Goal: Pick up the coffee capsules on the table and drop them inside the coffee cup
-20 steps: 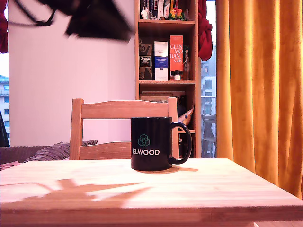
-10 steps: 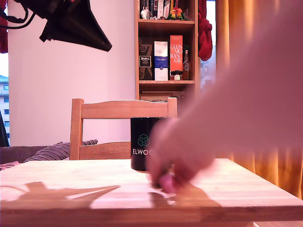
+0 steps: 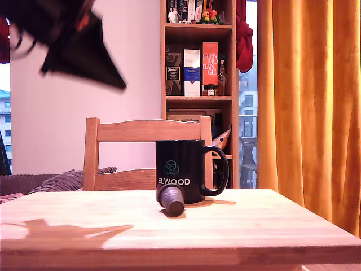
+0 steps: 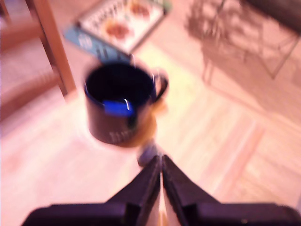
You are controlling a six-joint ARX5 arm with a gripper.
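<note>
- We see the black mug (image 3: 181, 171) standing upright on the wooden bench (image 3: 237, 226), its handle toward the exterior view's right.
- A dark grey capsule (image 3: 171, 201) lies tipped on its side on the bench, right at the front of the mug's base; whether they touch we cannot tell.
- In the wrist view a bright blue reflection shows on the mug (image 4: 120, 106).
- Our tool (image 4: 161, 172) hangs high above the bench, at the upper part of the exterior view's left (image 3: 70, 39), blurred.
- In the wrist view its two dark fingers (image 4: 143, 186) meet at a thin seam, closed with nothing between them.
- A wooden chair (image 3: 121, 152) stands behind the bench.
</note>
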